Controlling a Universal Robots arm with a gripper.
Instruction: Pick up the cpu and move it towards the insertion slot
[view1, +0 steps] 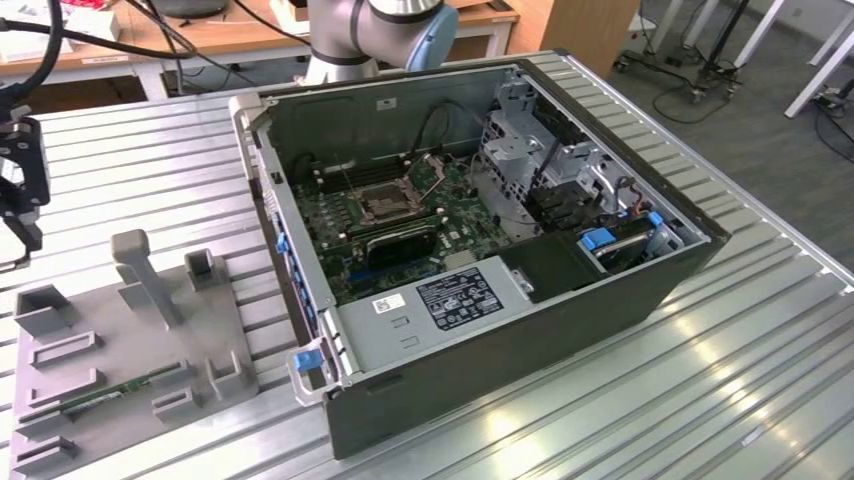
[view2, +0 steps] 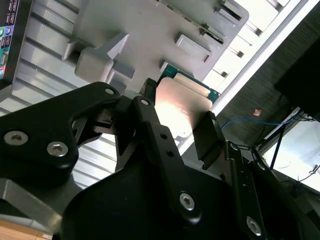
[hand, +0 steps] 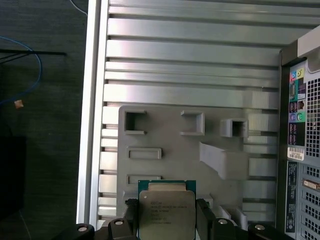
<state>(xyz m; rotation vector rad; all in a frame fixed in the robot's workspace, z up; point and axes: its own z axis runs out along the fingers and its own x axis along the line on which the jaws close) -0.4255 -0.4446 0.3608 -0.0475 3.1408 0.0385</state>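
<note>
Gripper (hand: 167, 222) and cpu (hand: 166, 210) were locked together: black, blocky fingers (hand: 204, 218) pinched opposite edges of the flat square chip, whose pale, matte metal lid sat on a green rim. They hung over the grey moulded tray (hand: 165, 130) with its rectangular recesses. In the exterior view, the insertion slot (view1: 387, 202), a dark square socket in a shiny frame on the green motherboard (view1: 461, 235), lay toward three o'clock of the gripper (view1: 19, 180), well apart, inside the open case (view1: 534, 350) on the ribbed metal table (view1: 694, 380).
</note>
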